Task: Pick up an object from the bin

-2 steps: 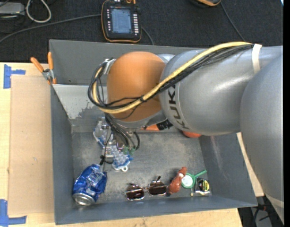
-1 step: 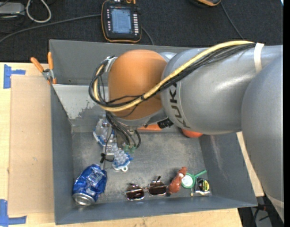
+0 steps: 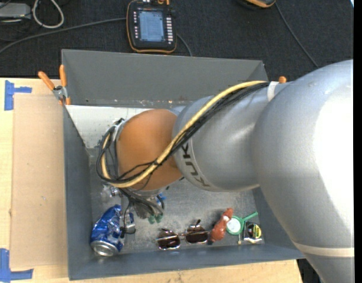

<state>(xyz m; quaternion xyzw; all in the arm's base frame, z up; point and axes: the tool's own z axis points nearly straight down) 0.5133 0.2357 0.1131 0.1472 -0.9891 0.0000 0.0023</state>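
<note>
The arm (image 3: 257,152) reaches into the grey bin (image 3: 76,175), its orange wrist cover (image 3: 142,149) over the middle of the floor. Below the cover, the hand (image 3: 140,210) hangs low over the floor toward the bin's near-left corner. How far it is open, and whether it has hold of anything, I cannot tell. A crushed blue can (image 3: 109,233) lies in that corner, just beside the hand on the side toward the left wall; whether they touch is unclear. Along the near edge lie dark sunglasses (image 3: 182,238) and a red, green and white toy (image 3: 223,229), apart from the hand.
</note>
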